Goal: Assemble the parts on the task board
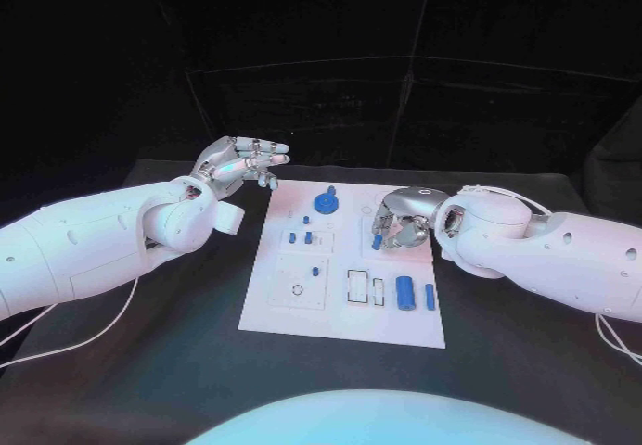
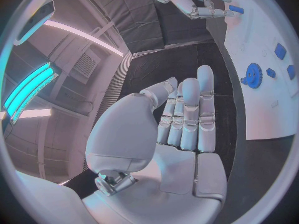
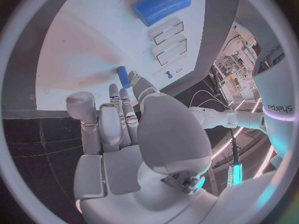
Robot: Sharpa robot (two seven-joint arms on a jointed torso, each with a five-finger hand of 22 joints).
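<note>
Evidently the work fell to the right hand (image 1: 402,221), which in the head view hung over the task board (image 1: 341,320) with its fingers curled down around a small blue peg (image 1: 378,241). The peg pointed downward from the fingertips toward the white plate, a posture that suited lowering it into a socket. Just below that hand, nearer the robot, lay a fat blue cylinder (image 1: 404,291) and a slim blue bar (image 1: 430,296), loose and waiting. The left hand (image 1: 241,162) was raised off the board's far left corner, fingers apart and holding nothing, probably parked clear of the work. A blue gear (image 1: 326,201) stood on the board between the two hands.

From the left wrist view, the left hand (image 2: 187,119) showed an open palm with straight fingers and nothing in it; the gear (image 2: 252,75) sat beyond its fingertips, untouched.

From the right wrist view, the right hand (image 3: 124,119) pinched the peg (image 3: 123,77) at its fingertips, the peg jutting out toward the board (image 3: 81,50). The cylinder (image 3: 161,4) lay well beyond it. Whether the peg's tip met the board could not be told.
</note>
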